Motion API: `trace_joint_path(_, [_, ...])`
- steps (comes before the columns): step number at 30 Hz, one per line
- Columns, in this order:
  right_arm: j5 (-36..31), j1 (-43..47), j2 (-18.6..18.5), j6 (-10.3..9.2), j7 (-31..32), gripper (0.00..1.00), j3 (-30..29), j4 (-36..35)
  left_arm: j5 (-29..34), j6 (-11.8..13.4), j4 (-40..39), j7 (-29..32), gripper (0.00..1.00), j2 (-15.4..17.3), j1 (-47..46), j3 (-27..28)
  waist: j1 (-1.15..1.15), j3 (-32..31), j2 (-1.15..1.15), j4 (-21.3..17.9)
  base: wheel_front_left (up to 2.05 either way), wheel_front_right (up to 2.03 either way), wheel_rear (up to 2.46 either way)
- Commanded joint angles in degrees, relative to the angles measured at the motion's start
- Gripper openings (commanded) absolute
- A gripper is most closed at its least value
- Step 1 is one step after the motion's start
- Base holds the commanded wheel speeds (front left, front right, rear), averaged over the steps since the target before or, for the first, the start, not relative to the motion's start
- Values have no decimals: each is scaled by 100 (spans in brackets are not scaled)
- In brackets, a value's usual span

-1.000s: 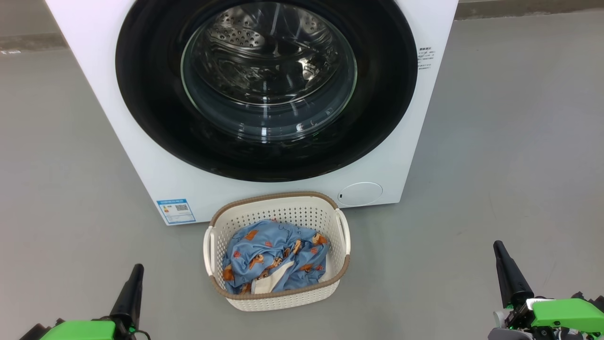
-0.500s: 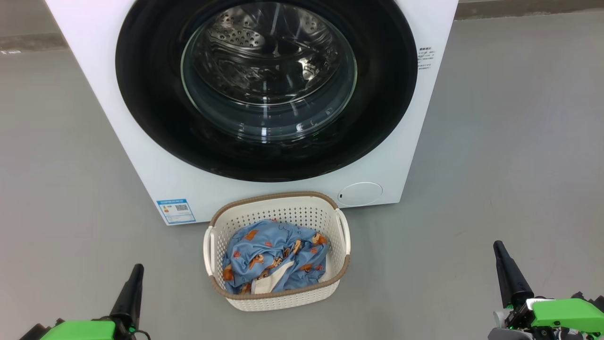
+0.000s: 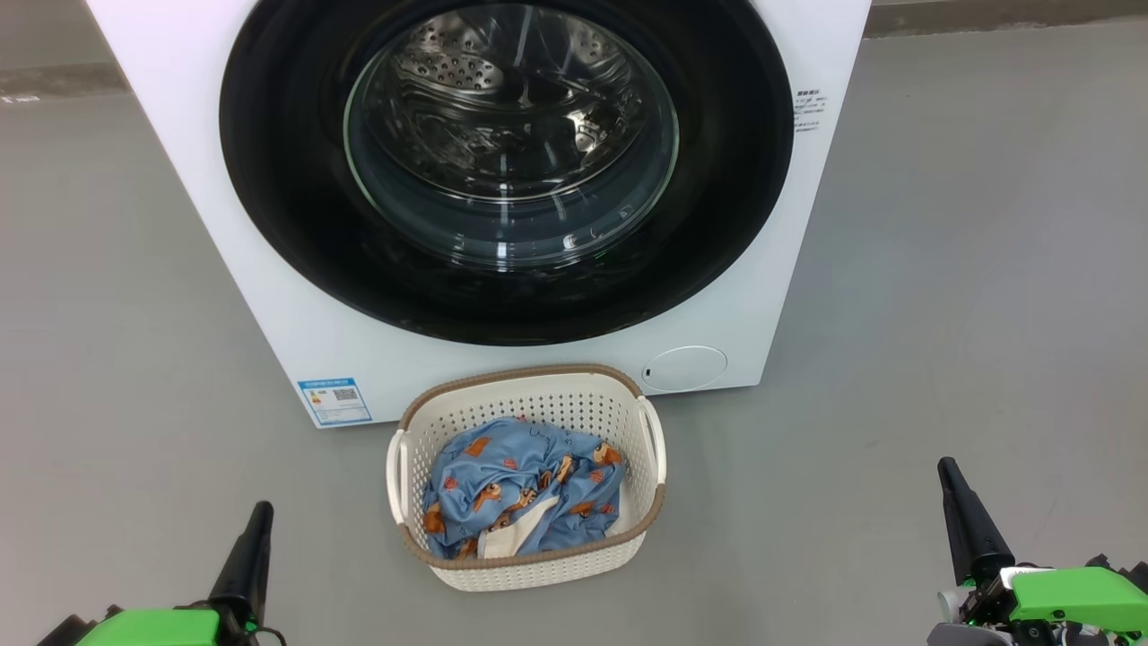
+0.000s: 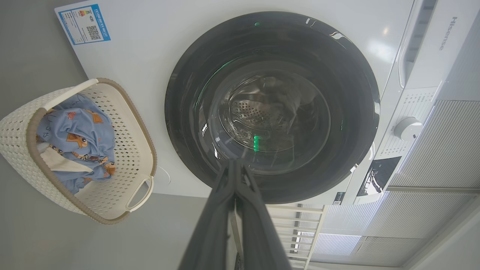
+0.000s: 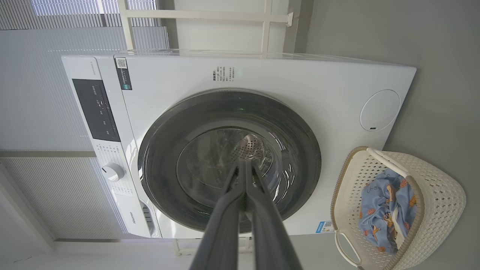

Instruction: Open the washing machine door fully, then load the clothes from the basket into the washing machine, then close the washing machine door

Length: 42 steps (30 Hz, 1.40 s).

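Note:
The white washing machine (image 3: 807, 215) fills the top of the head view, its round black-rimmed door (image 3: 269, 179) flat against the front with the steel drum visible through the glass. Right before it on the floor stands the cream basket (image 3: 529, 574), holding the light blue printed clothes (image 3: 520, 489). My left gripper (image 3: 260, 511) is at the lower left, shut and empty, well short of the basket. My right gripper (image 3: 946, 467) is at the lower right, also shut and empty. The left wrist view shows the door (image 4: 180, 93) and basket (image 4: 22, 157); the right wrist view shows the door (image 5: 157, 150) and clothes (image 5: 386, 210).
Grey floor (image 3: 987, 314) surrounds the machine and the basket. A blue label (image 3: 334, 400) and a round white cover (image 3: 684, 368) sit low on the machine's front. The control panel with a white dial (image 5: 112, 171) shows in the right wrist view; pale blinds and a white frame stand behind.

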Motion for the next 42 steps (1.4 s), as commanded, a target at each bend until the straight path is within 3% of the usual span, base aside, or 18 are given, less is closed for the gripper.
trace_joint_path(1, [24,-228,-27,10,43,0,135,-143,-43,-41,-114,32,0,108,-235,199,0,0,0,0,0,0,0])
trace_joint_path(42, [24,-228,-27,10,42,0,135,-143,-43,-41,-114,32,0,108,-235,199,0,0,0,0,0,0,0])
